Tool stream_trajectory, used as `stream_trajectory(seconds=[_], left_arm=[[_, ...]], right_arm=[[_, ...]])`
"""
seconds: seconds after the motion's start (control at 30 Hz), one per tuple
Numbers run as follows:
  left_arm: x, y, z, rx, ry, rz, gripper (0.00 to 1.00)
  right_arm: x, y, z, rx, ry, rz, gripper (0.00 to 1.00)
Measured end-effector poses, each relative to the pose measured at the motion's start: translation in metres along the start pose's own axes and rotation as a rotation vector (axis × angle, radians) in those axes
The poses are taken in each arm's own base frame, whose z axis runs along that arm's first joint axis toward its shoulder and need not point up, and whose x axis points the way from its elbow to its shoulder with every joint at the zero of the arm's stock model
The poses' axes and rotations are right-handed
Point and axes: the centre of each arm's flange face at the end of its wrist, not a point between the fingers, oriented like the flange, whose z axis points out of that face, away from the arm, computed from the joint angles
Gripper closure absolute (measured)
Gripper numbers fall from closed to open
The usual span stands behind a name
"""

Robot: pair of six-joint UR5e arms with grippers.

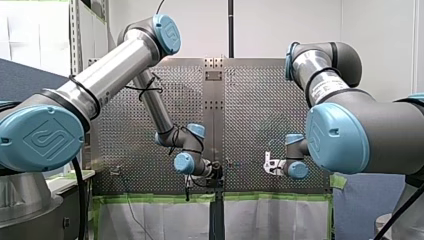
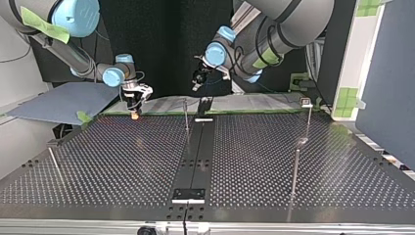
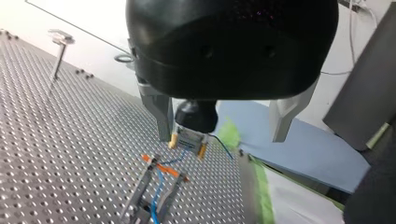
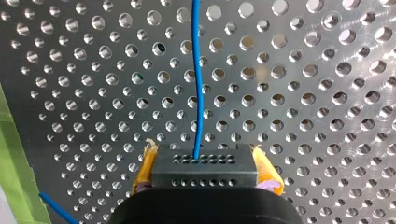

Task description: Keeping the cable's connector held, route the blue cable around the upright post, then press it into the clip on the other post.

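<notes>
Starting with your right gripper (image 4: 205,161): what is its state? (inspector)

Closed on the black connector (image 4: 204,173), with one yellow pad (image 4: 142,170) pressed against each side. My judgement is that the task wants this end pinned, so the cable can be drawn taut without slipping. (operator)

Where is the task's thing? (inspector)

The blue cable (image 4: 198,79) leaves the connector's face and runs straight ahead of my right gripper, over the perforated table (image 4: 303,93). A second blue stretch shows beside the gripper, near the green tape (image 4: 14,158). I judge it to be the same cable. The left wrist view shows it running through a two-pronged clip, so routing has begun. (operator)

And the left gripper (image 3: 222,136)? (inspector)

Open, with its metal fingers (image 3: 161,112) wide apart and nothing between them. It is raised off the table and faces the right gripper. It is probably kept free to take the cable's run. (operator)

Counts? (inspector)

- Grippers: two.
- Connector: one.
- Cable: one.
- Yellow pads: two.
- Metal fingers: two.
- Thin rods: four in the top view, as far as I can tell.
  - A post with a two-pronged clip stands between my grippers.
  - A clip-headed post (image 2: 308,120) stands beyond the left gripper, well apart from the right.
  - One further rod (image 2: 295,181) stands far from both grippers.
  - The last rod (image 2: 55,166) also stands far from both. (operator)
</notes>
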Motion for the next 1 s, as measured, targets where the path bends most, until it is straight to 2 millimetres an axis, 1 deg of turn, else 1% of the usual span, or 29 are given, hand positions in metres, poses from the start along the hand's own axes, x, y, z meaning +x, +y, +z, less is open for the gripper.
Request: stream_trajectory(seconds=[0.33,0.57,1.0], left_arm=[[-0.007,-0.004,0.008,0.041,-0.070,-0.034,0.00],[-0.014,-0.003,0.013,0.047,-0.124,-0.034,0.00],[-0.014,-0.002,0.012,0.042,-0.121,-0.032,0.00]], right_arm=[[0.000,0.000,0.000,0.000,0.000,-0.001,1.00],[0.000,-0.001,0.000,0.003,-0.001,0.000,1.00],[0.000,-0.002,0.000,0.005,-0.003,-0.001,1.00]])
